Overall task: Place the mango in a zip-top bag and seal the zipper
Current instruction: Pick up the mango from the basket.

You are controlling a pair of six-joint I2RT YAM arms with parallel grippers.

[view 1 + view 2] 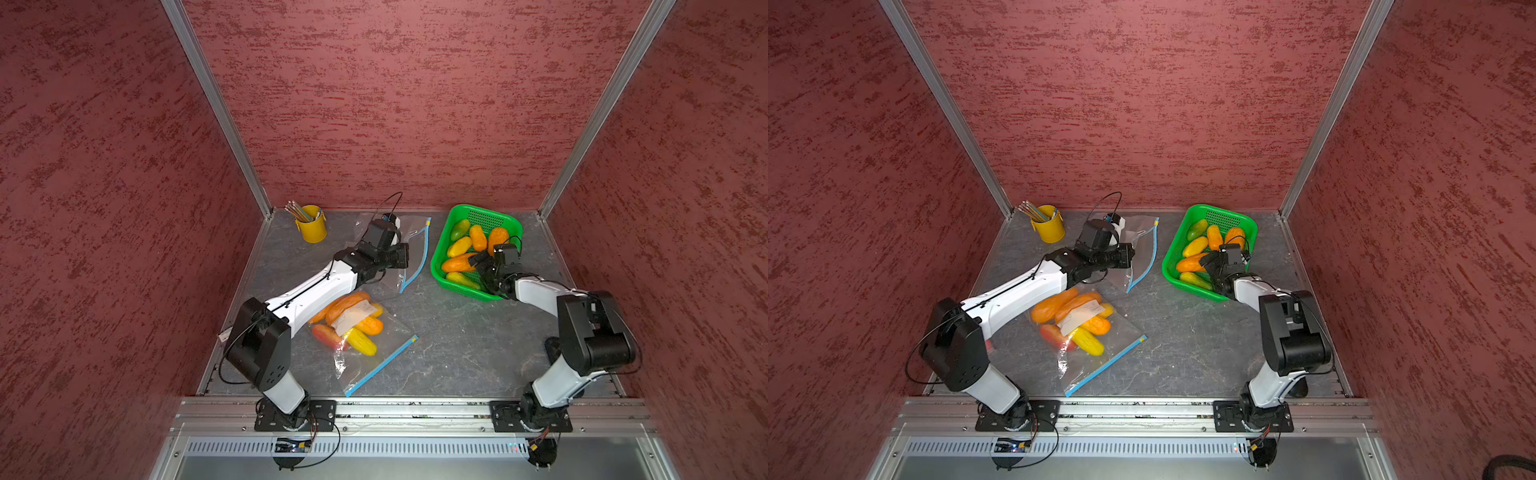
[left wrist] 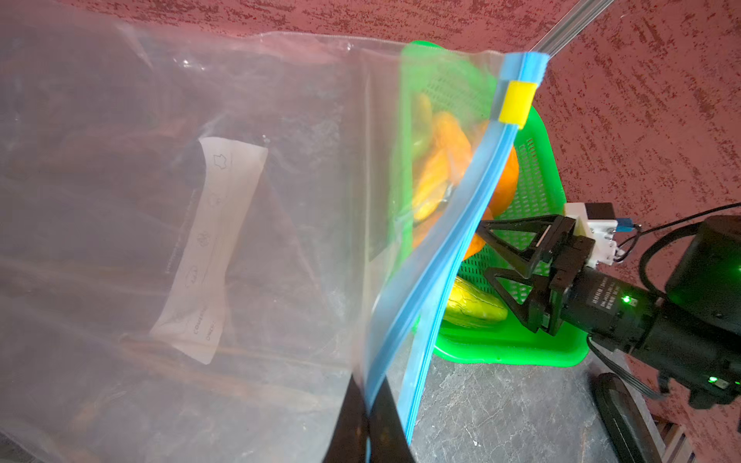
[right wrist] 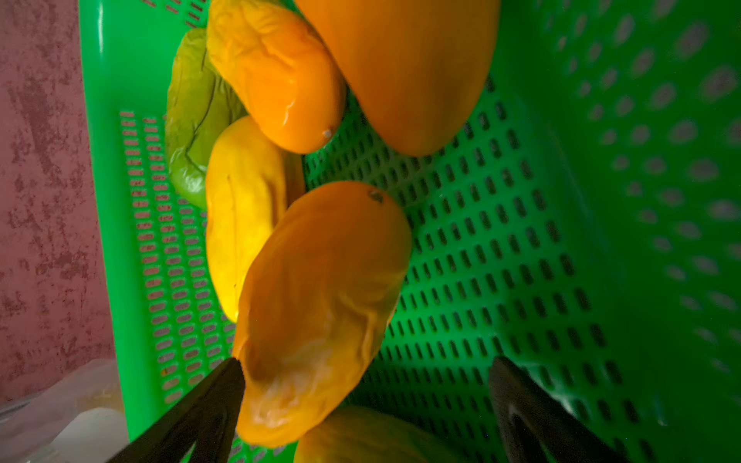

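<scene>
Starting nearest the arm bases, we see a clear zip-top bag already filled with mangoes lying flat on the grey marbled table top. It is well apart from the green perforated plastic basket, on its left-arm side. We judge it no hazard unless an arm sweeps low over it.

Inside the basket, the right gripper stands with its jaws wide and empty. One finger is just beside or touching the near end of the long wrinkled orange mango, we cannot tell which, and the other is well clear over bare basket floor. That mango, the task's thing, lies on the basket floor against a yellow mango. We think closing from here would catch only its tapered end, so it could squirt out or swing. The off-centre jaws might also nudge the yellow neighbour or drag the light basket.

Just beside the basket, on its left-arm side, the left gripper is clamped on the edge of the empty clear zip-top bag, by its blue zipper strip, holding it raised. The mouth looks barely parted, with the yellow slider at the far end. A mango pushed in could snag a lip and pull the film from the pinch.

Farthest from the basket, the yellow metal cup of pencils sits out of the way.
</scene>
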